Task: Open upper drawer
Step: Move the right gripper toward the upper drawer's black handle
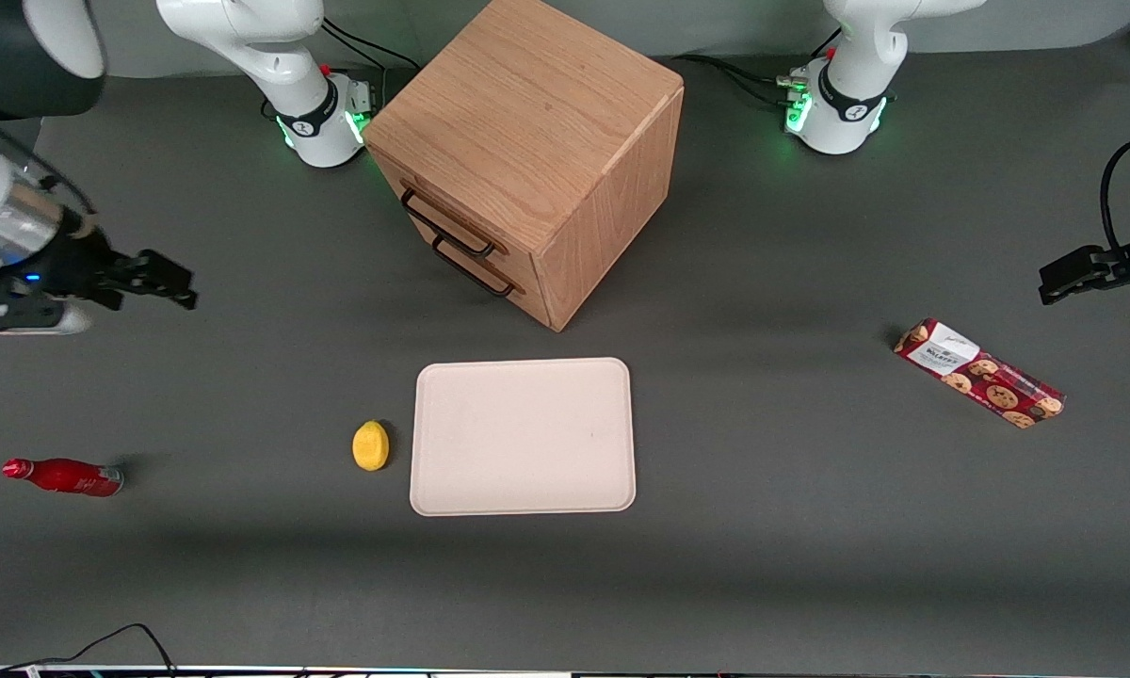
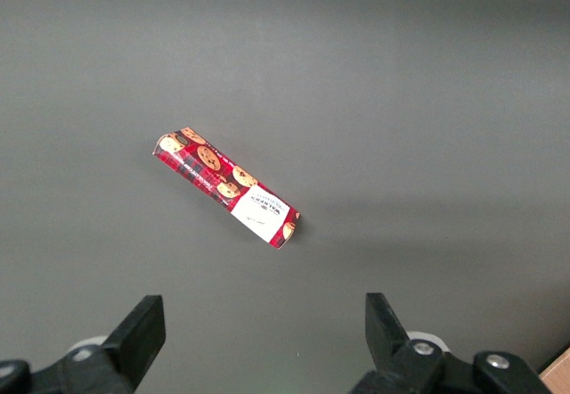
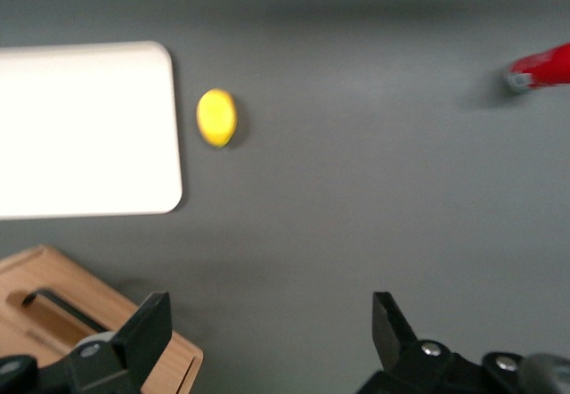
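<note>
Well apart from my gripper (image 1: 174,287), whose fingers (image 3: 147,327) are spread with nothing between them, the upper drawer (image 1: 438,212) sits shut in the oak cabinet (image 1: 537,151). Its black bar handle (image 1: 445,227) runs level along the front, facing away from my end of the table, directly above the lower drawer (image 1: 476,266).
</note>
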Tool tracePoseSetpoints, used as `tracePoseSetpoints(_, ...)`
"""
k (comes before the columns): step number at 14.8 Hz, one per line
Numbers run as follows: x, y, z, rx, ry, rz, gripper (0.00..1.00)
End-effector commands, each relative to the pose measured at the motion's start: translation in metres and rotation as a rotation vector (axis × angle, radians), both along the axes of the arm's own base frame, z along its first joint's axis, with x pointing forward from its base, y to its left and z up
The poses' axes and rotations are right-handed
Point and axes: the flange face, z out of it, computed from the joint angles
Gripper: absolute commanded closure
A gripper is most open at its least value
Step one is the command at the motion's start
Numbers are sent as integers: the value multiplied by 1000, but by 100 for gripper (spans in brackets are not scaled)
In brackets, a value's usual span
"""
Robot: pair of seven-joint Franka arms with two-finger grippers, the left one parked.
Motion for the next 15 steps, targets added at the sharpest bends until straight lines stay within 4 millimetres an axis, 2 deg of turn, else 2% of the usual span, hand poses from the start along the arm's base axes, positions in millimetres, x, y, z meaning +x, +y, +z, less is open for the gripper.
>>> tracePoseSetpoints(1, -15, 56, -11, -5, 27, 213, 0)
tracePoseSetpoints(5, -30, 106, -26, 54, 63, 457, 0)
tracePoseSetpoints(9, -29, 123, -42, 245, 87, 611, 0)
tracePoseSetpoints(10, -30, 126, -52, 282, 97, 618, 0)
tracePoseSetpoints(15, -49, 152, -89, 315, 144, 696, 0)
